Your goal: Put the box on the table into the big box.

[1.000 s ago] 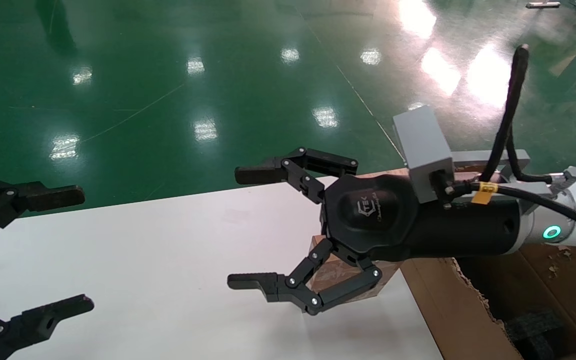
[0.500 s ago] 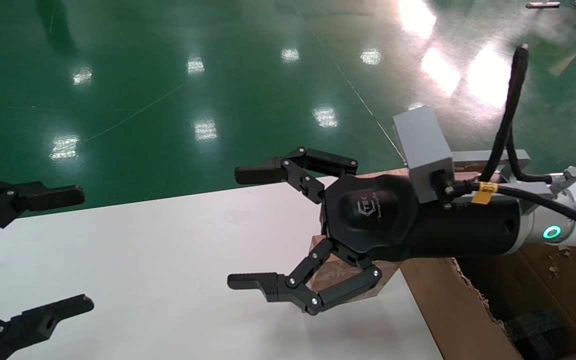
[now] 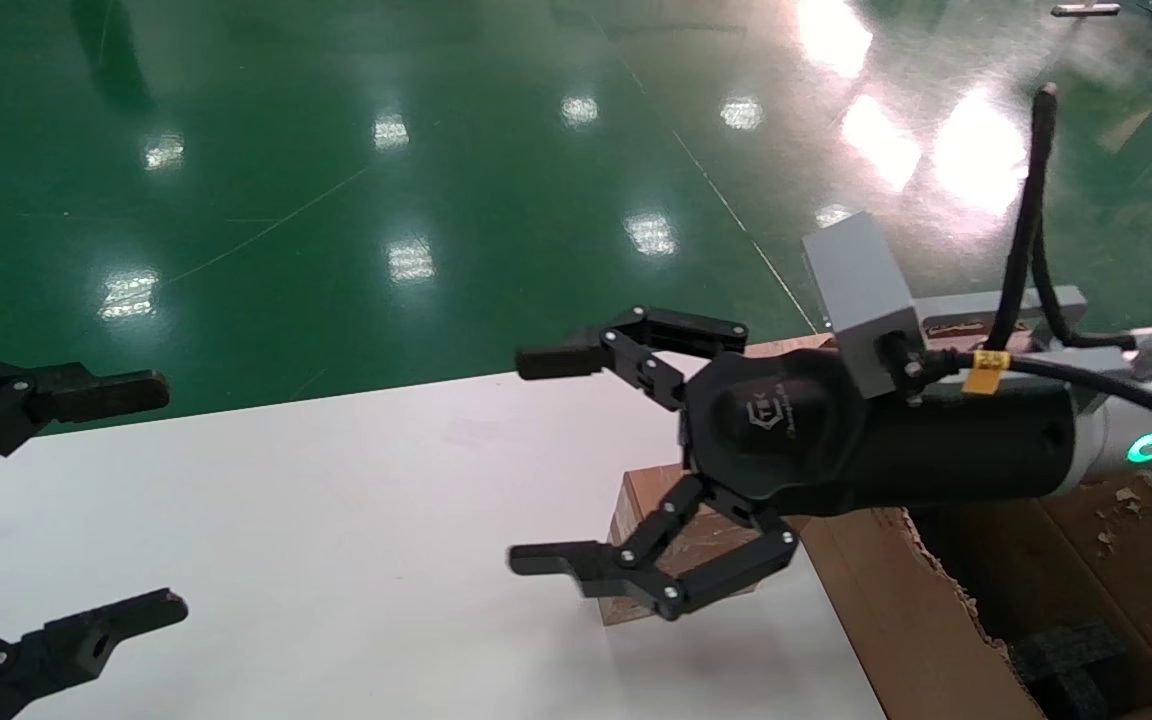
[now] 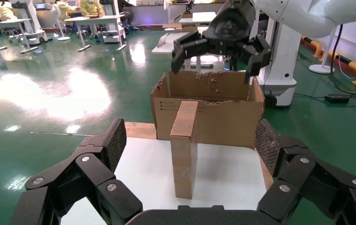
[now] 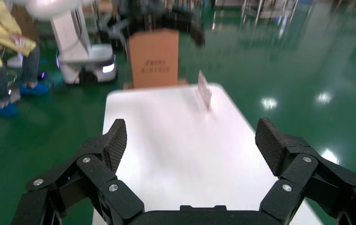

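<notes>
The small brown box [image 3: 648, 500] stands on edge on the white table [image 3: 336, 500], close to the big box [image 3: 896, 610]. My right gripper [image 3: 539, 460] hangs open and empty above the small box, its body hiding part of it. In the left wrist view the small box [image 4: 184, 150] stands upright before the torn-edged big box [image 4: 223, 117], with the right gripper [image 4: 219, 44] above them. My left gripper [image 3: 156, 498] is open and empty at the table's left. The right wrist view shows only bare table [image 5: 176, 140] between its jaws.
Black foam [image 3: 1076, 650] lies inside the big box. A brown wooden board [image 4: 138, 130] lies under it beside the table. In the right wrist view another carton [image 5: 154, 58] and a thin pale upright piece [image 5: 204, 89] stand at the table's far end. Green floor surrounds everything.
My right gripper has shifted to the right, toward the big box, still open. More of the small box shows beneath it. The left gripper has not moved.
</notes>
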